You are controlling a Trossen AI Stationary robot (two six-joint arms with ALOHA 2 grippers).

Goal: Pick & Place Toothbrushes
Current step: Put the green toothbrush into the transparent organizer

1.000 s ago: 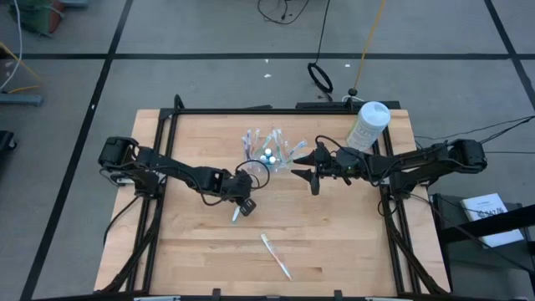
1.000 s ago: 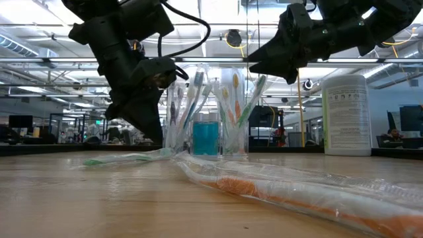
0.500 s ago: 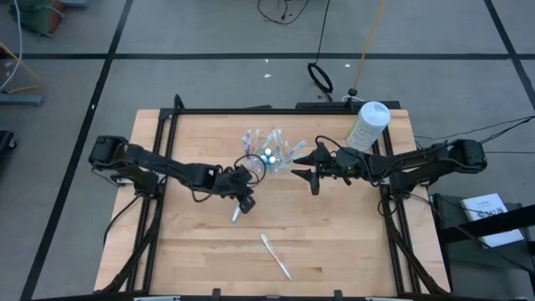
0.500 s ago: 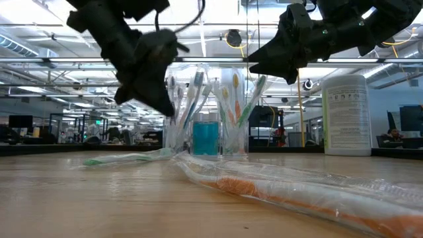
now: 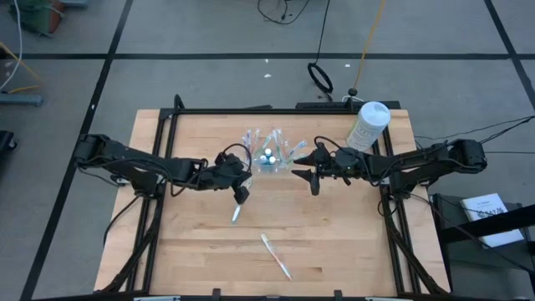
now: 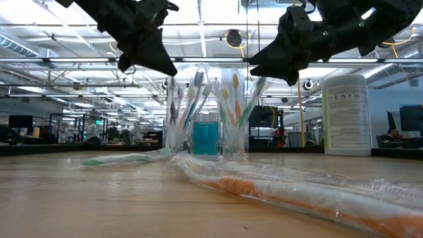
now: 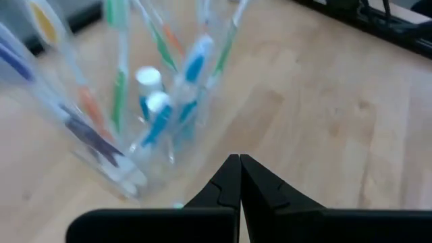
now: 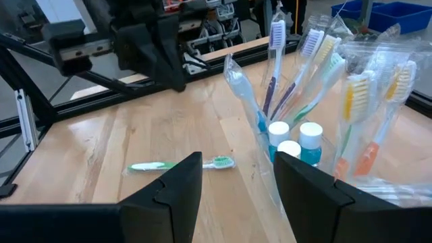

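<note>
**A:** Starting on the left: the left gripper (image 5: 240, 191) is hanging above the board with its fingers pressed tight together, carrying nothing. You can see the two dark tips meeting edge to edge in its wrist view.

**B:** And the green toothbrush (image 5: 236, 214) is lying loose on the wood just below and toward the front edge from that gripper, long axis running roughly front to back. That is the nearer arm for it, I reckon.

**A:** Moving across, the clear cup (image 6: 205, 112) is standing just past the left gripper, holding a fan of wrapped toothbrushes (image 8: 286, 64) and small blue tubes (image 8: 310, 143).

**B:** A second wrapped toothbrush (image 5: 275, 255) is resting further forward, angled diagonally, well apart from both arms.

**A:** On the right, the right gripper (image 5: 304, 174) is hovering just beside the cup, jaws partly open and empty.

**B:** From there the green brush lies across, beyond the cup; a white canister (image 5: 368, 125) is standing behind that arm.
</note>
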